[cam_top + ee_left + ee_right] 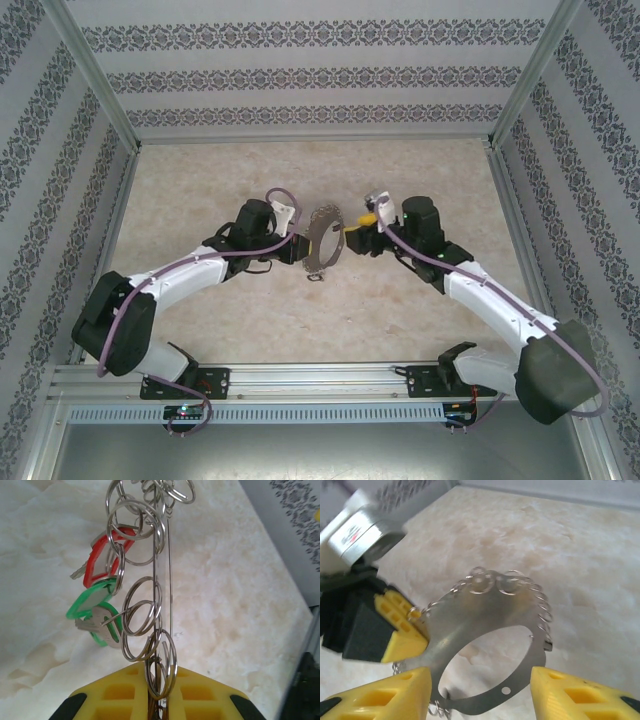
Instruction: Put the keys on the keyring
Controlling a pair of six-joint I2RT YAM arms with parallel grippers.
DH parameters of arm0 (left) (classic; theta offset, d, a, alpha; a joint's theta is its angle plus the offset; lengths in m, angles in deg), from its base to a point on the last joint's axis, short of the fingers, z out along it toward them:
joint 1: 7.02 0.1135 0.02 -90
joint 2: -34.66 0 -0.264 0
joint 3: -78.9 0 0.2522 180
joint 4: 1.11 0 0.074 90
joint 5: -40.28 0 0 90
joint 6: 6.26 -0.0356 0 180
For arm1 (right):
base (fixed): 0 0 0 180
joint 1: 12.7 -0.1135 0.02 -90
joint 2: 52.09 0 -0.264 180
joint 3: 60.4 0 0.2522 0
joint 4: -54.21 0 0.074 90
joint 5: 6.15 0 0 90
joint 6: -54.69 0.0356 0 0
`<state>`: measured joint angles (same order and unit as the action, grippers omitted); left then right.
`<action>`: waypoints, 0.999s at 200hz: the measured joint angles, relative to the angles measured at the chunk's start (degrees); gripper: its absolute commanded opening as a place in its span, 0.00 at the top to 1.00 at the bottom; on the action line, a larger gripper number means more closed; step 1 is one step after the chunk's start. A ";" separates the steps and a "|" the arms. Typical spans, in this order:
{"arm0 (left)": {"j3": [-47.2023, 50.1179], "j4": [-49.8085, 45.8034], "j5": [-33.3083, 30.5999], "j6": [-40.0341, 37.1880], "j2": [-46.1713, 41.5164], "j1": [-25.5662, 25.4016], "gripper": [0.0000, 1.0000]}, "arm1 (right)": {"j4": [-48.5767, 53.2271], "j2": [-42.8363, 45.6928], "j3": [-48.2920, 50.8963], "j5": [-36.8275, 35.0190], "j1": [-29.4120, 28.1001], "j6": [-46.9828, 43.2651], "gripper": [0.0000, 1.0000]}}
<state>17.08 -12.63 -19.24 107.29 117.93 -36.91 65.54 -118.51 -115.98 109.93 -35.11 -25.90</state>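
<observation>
Two grippers meet at the middle of the marbled table (200,180) in the overhead view, with the keyring (314,252) standing on edge between them. The left gripper (297,240) reaches it from the left and the right gripper (350,240) sits just beside its other side; from this height I cannot tell how either claw stands. On the left wrist camera, the left gripper (157,670) has its yellow fingers (120,695) pressed together on the lower edge of the keyring (161,570), which rises edge-on as a thin metal strip above the table (240,605). Many small split rings (140,607) hang along that strip. A red-headed key (91,567) and a green-headed key (90,600) dangle from rings on its left side, the green one just below the red. On the right wrist camera, the keyring (470,615) shows as a flat grey metal loop with a large hole, small wire rings lining its upper and right rim, held off the table (580,555). The left gripper (417,630) pinches its left edge with a yellow finger. The right gripper (480,675) is spread wide, one yellow finger (395,695) at each lower corner, with the loop's bottom arc between them and ungripped.
</observation>
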 measured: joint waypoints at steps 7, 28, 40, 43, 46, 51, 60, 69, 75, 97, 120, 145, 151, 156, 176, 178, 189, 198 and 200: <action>0.00 0.09 0.68 0.66 -0.33 0.02 1.00 | 0.07 0.09 0.07 1.22 2.14 3.78 0.40; -0.09 0.37 2.34 2.58 -1.46 0.24 1.00 | -0.87 -0.44 1.62 4.72 8.46 16.39 0.35; -0.11 0.90 3.13 3.80 -2.21 0.39 1.00 | -0.85 -1.31 2.56 6.91 9.29 21.73 0.35; -0.15 1.01 3.34 4.04 -2.34 0.46 1.00 | -0.87 -1.51 2.75 7.48 9.25 22.88 0.34; -0.22 1.07 3.54 4.28 -2.45 0.57 1.00 | -0.87 -1.68 2.93 8.04 9.11 23.76 0.34; -0.28 1.27 3.93 4.79 -2.62 0.66 1.00 | -0.96 -1.92 3.26 9.11 8.92 25.51 0.35; -0.42 1.73 4.46 5.75 -2.84 0.76 1.00 | -1.44 -2.21 3.87 10.97 8.57 28.04 0.34; -0.44 2.49 4.94 6.82 -2.97 0.79 1.00 | -2.16 -2.45 4.37 12.63 8.26 30.36 0.33; -0.48 2.95 5.22 7.43 -2.97 0.83 1.00 | -2.82 -2.58 4.74 13.73 8.22 31.67 0.33; -0.48 4.85 5.95 9.99 -2.97 0.87 1.00 | -4.39 -3.17 5.44 16.48 7.91 35.19 0.31; -0.48 7.04 7.10 11.91 -2.97 1.14 1.00 | -6.08 -4.26 5.68 18.16 7.89 36.70 0.30; -0.48 9.11 8.50 13.22 -2.97 1.14 1.00 | -10.88 -7.56 5.68 20.17 7.65 38.80 0.31; -0.48 9.62 8.83 13.53 -2.97 1.14 1.00 | -12.07 -8.55 5.68 20.59 7.52 39.43 0.32; -0.48 10.12 9.18 13.92 -2.97 1.14 1.00 | -12.87 -9.22 5.66 20.98 7.52 39.91 0.34; -0.66 11.58 10.47 14.95 -2.97 1.14 1.00 | -15.58 -11.93 4.85 22.75 7.13 41.44 0.43; -0.70 11.69 10.54 15.02 -2.97 1.14 1.00 | -15.96 -12.20 4.72 22.99 7.04 41.64 0.45; -0.96 12.00 10.80 15.45 -2.95 1.14 1.00 | -17.44 -13.22 3.89 23.91 6.58 42.53 0.55; -1.09 12.33 10.95 15.76 -2.91 1.14 1.00 | -18.49 -13.77 3.13 24.68 6.16 43.25 0.66; -1.11 12.41 10.97 15.76 -2.91 1.14 1.00 | -18.69 -13.86 2.99 24.79 6.05 43.71 0.69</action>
<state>15.97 -0.22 -8.27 123.05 115.02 -35.77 46.85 -132.36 -112.99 134.72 -29.06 17.81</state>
